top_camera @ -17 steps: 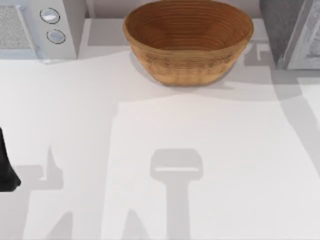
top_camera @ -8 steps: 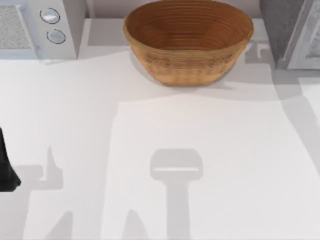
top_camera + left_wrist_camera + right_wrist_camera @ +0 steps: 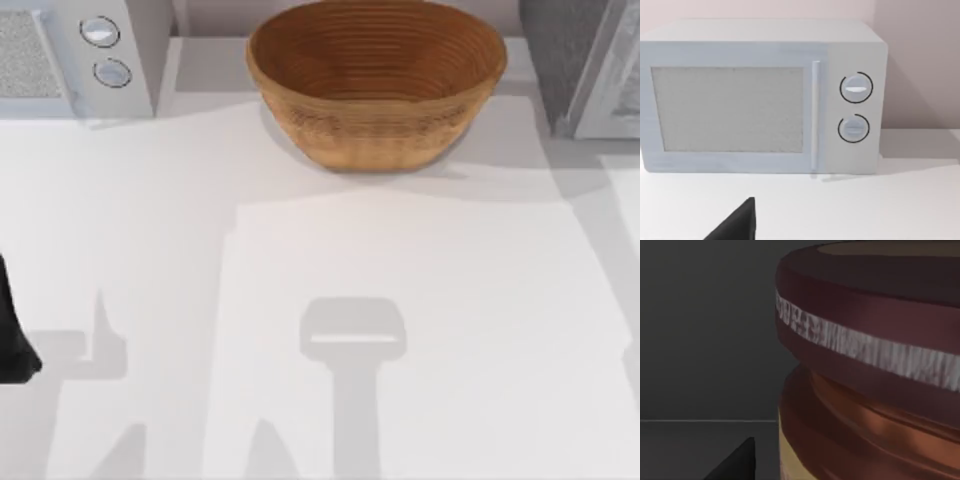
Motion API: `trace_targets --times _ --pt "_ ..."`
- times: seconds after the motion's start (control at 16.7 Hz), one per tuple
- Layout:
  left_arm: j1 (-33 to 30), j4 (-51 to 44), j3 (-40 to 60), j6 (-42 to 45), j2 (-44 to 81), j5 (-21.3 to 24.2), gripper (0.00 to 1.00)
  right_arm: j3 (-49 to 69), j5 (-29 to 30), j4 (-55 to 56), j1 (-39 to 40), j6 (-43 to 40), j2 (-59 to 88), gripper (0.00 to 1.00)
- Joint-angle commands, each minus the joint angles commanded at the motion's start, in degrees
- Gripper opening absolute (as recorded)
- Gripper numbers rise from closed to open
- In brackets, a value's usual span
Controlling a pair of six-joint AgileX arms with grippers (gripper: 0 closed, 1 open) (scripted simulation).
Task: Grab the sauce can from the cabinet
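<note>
The sauce can (image 3: 875,370) looms very close in the right wrist view, with a dark maroon rim, a pale band and an orange-yellow label below. It stands inside the dark grey cabinet (image 3: 600,90) at the table's back right. My right gripper's fingertip (image 3: 737,464) shows as a dark wedge just beside the can, not visibly touching it. My left arm (image 3: 12,335) is parked at the table's left edge, and its fingertip (image 3: 737,225) faces the microwave.
A big woven brown basket (image 3: 376,80) sits at the back middle. A white microwave (image 3: 75,55) with two dials stands at the back left. Arm shadows lie across the white tabletop (image 3: 400,260).
The small shadow beside the cabinet at the back right has gone, and the shading along the table's right edge has shifted. The left arm and basket have not moved.
</note>
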Motion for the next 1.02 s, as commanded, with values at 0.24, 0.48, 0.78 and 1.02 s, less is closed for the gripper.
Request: trace_targets --times 0.24,0.48,0.78,1.02 --pt "0.0 0.0 0.0 0.0 0.0 0.0 1.0 0.08 -0.02 0.02 -0.02 0.0 0.1 1.0" --pt "0.0 0.0 0.0 0.0 0.0 0.0 1.0 0.08 -0.02 0.02 -0.02 0.0 0.1 0.7" --pt "0.0 0.0 0.0 0.0 0.0 0.0 1.0 0.08 -0.02 0.02 -0.02 0.0 0.1 0.32" --pt "0.0 0.0 0.0 0.0 0.0 0.0 1.0 0.08 -0.02 0.02 -0.02 0.0 0.1 0.02"
